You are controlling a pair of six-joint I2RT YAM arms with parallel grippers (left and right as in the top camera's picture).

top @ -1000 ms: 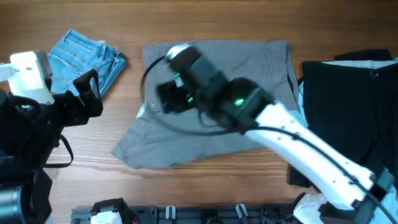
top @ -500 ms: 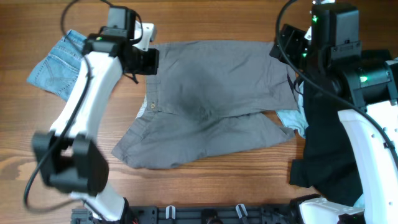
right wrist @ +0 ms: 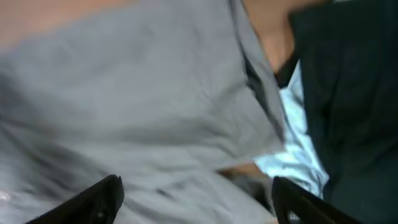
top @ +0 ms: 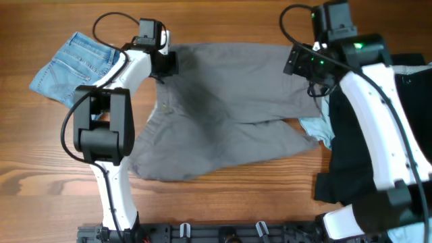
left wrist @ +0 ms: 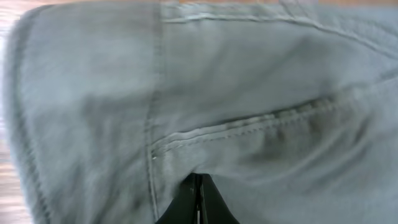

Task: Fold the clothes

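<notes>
The grey shorts [top: 229, 108] lie spread on the wooden table, waistband to the left and legs toward the right. My left gripper [top: 167, 62] sits at their far left corner. In the left wrist view its jaws [left wrist: 199, 182] are pressed together, with the grey fabric [left wrist: 249, 93] puckering at the tip, just below a stitched pocket seam. My right gripper [top: 297, 64] hovers over the far right corner of the shorts. It stands open [right wrist: 199, 205] above the grey cloth [right wrist: 124, 93], nothing between its fingers.
Light-blue denim shorts [top: 77, 67] lie folded at the far left. Black garments [top: 385, 135] cover the right side, with a pale blue cloth [top: 317, 128] showing at their edge beside the grey shorts. Bare wood shows along the front.
The left arm swung from the left side to the shorts' far left corner and shut. The right arm moved off the middle of the shorts to the far right corner.
</notes>
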